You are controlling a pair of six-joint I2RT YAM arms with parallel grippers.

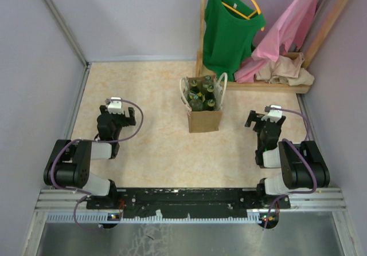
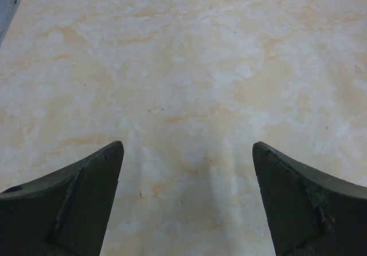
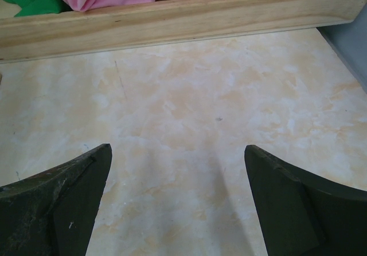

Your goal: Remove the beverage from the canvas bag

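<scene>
- The canvas bag (image 1: pixel 205 120) stands upright on the table (image 1: pixel 149 153), its mouth open, with several greenish beverage bottles (image 1: pixel 202 95) packed inside.
- Left gripper (image 1: pixel 116 104): well apart from the bag on its left, jaws spread wide, gripping nothing.
- Right gripper (image 1: pixel 269 111): well apart from the bag on its right, jaws equally wide and empty.
- Wooden rack (image 1: pixel 275 86): behind the bag and to its right, carrying a green shirt (image 1: pixel 229 27) and a pink garment (image 1: pixel 287 30).

Black left arm (image 1: pixel 71 167) and right arm (image 1: pixel 304 173) — white segments (image 1: pixel 102 150), purple cables (image 1: pixel 140 117), dark wedge-shaped claw fingers (image 2: pixel 74 210).
</scene>
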